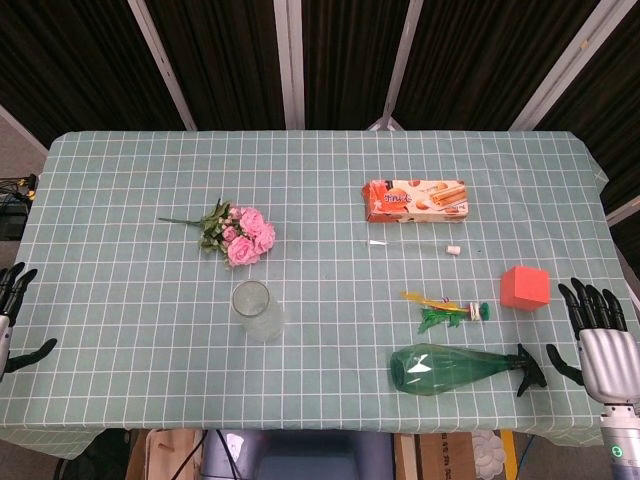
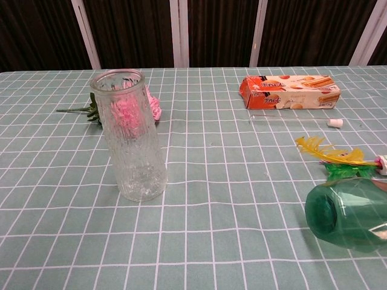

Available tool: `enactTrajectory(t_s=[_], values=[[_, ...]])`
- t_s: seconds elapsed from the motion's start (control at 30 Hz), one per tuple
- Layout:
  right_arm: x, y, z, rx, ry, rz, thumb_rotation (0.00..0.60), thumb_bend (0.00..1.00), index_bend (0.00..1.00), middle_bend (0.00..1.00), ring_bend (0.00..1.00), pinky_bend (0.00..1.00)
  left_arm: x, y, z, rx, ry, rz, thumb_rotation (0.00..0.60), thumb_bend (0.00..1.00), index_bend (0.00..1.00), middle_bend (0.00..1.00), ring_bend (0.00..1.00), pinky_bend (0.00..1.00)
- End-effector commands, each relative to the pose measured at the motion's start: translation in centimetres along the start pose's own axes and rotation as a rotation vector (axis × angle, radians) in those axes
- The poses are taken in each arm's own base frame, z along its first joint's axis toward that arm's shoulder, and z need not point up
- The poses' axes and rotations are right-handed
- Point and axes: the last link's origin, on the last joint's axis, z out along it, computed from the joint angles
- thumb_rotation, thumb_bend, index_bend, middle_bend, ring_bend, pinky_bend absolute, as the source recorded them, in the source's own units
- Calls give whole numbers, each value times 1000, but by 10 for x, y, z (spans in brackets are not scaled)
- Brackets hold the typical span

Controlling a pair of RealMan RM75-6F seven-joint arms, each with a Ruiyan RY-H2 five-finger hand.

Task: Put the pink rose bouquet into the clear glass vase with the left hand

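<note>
1. A green checked worktop is sitting before dark curtains.
2. The pink rose bouquet is lying just behind the upright clear glass vase.
3. The left hand and right hand are hanging released, fingers apart, beside opposite edges.

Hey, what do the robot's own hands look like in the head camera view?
The right hand has slim black fingers on a silver-grey metallic palm, above a pale grey wrist section bearing a small green light. Of the left hand only black fingers and a sliver of grey show at the frame edge. No cables visible on either hand.
</note>
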Motion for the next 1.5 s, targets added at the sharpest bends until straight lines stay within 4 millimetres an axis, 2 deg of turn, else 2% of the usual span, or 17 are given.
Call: enactTrajectory(t_s=[0.03,0.17,0.3,0.4,0.53,0.73,0.97,1.5], values=[[0,0,-1,2,1,0,600,324,54,26,10,0,-2,0,2,-3,-6,0,600,216,0,0,0,133],[0,0,-1,0,0,2,600,323,54,26,10,0,-3,2,6,-19,-12,10,600,213,0,0,0,133],[1,2,0,-9,-1,9,600,323,54,26,10,0,-2,5,21,-84,-16,41,600,206,0,0,0,133],[0,3,0,-13,-4,7,600,322,54,26,10,0,6,9,42,-116,-28,75,600,198,0,0,0,131],[-1,1,0,-11,-11,10,600,313,54,26,10,0,19,24,86,-172,-63,121,600,170,0,0,0,108],[-4,1,2,-27,-15,-15,600,314,54,26,10,0,21,44,129,-201,-133,186,600,169,0,0,0,64],[-4,1,2,-54,-1,-42,600,313,54,26,10,0,8,70,168,-201,-221,219,600,170,0,0,0,46],[-9,7,9,-132,-21,-82,600,314,54,26,10,0,-50,136,234,-236,-357,281,600,170,0,0,0,21]])
